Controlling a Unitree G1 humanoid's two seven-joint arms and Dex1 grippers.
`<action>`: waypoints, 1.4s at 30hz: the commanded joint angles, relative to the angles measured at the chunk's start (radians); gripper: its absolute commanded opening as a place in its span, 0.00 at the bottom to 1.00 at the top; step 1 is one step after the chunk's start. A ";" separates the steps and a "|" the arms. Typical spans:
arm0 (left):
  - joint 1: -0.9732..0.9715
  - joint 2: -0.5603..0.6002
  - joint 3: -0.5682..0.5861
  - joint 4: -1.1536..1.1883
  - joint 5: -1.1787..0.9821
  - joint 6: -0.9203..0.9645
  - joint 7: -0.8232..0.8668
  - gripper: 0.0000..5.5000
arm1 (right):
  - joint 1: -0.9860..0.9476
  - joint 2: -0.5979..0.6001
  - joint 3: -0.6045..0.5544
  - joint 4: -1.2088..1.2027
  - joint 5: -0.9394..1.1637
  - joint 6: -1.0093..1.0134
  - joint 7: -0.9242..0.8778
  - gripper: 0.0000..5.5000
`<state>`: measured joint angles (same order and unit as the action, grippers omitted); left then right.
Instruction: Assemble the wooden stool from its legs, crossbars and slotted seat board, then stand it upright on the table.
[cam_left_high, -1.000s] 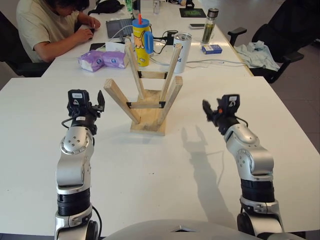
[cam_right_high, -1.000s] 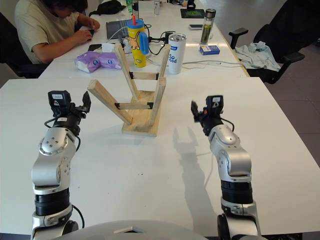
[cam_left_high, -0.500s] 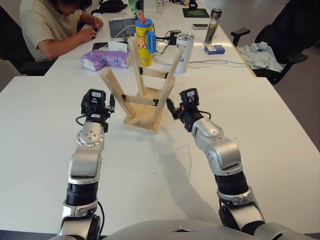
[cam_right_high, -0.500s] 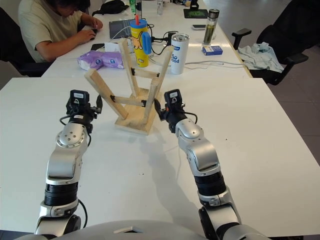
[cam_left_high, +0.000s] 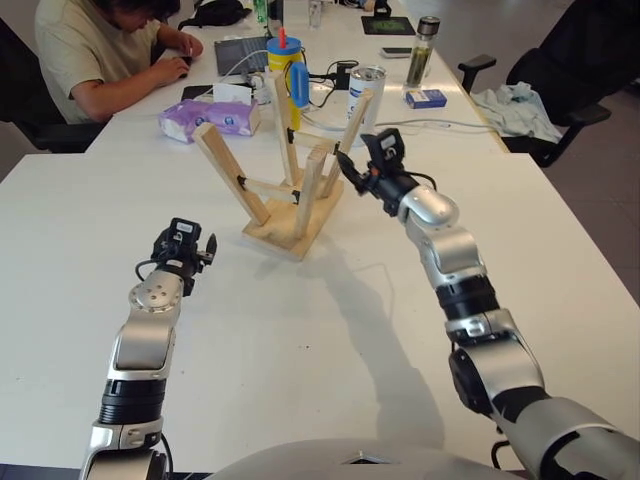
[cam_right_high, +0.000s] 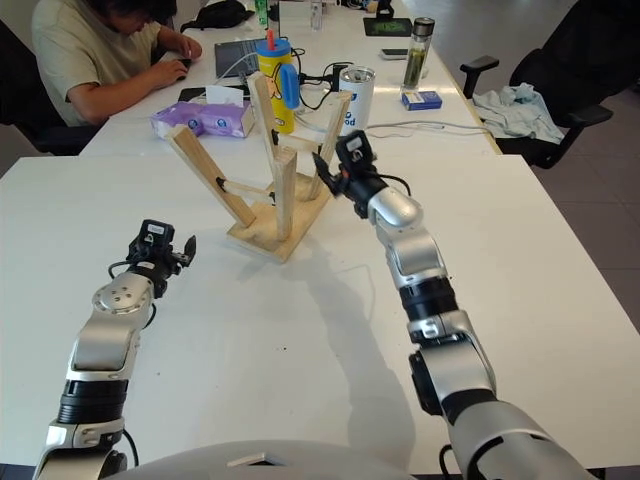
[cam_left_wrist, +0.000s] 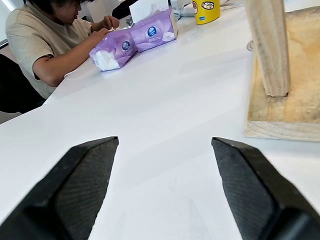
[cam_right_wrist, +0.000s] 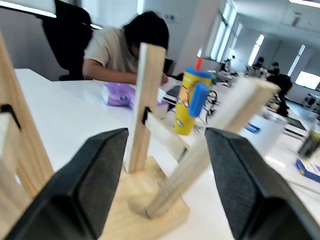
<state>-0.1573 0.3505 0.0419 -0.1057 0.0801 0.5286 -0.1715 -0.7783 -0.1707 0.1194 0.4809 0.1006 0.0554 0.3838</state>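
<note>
Stool (cam_left_high: 290, 190) assembled but inverted: seat board (cam_left_high: 290, 228) flat on table (cam_left_high: 300, 340), legs up. Right gripper (cam_left_high: 348, 168) half open, empty, a leg (cam_left_high: 358, 125) just ahead of it; probably lined up to grip and flip. Left gripper (cam_left_high: 200, 248) parted, empty, stool apart to its right

Seat board (cam_left_wrist: 295, 80) of the stool (cam_left_high: 295, 222) cut off by the left wrist view's edge, upright leg (cam_left_wrist: 267, 45) on it cropped at the top, slanted leg (cam_right_wrist: 200, 155) nearest the right gripper (cam_left_high: 350, 170) blurred, touch between its fingers (cam_right_wrist: 102, 185) and that leg too small to tell
</note>
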 joint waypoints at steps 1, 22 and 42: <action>-0.069 0.018 -0.032 0.137 0.020 -0.031 -0.022 0.64 | -0.152 0.049 0.015 0.292 -0.021 -0.190 0.132 0.52; -0.046 -0.096 -0.089 0.264 0.065 -0.113 0.088 0.64 | 0.395 0.289 0.030 -0.373 0.173 0.349 0.166 0.52; 0.277 -0.098 -0.054 -0.173 0.083 0.011 0.109 0.64 | 0.686 -0.161 -0.106 -0.505 0.051 0.398 0.040 0.52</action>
<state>0.1414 0.2358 0.0061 -0.2853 0.1484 0.5209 -0.0448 -0.0017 -0.3360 0.0069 -0.1226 0.1850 0.5125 0.4443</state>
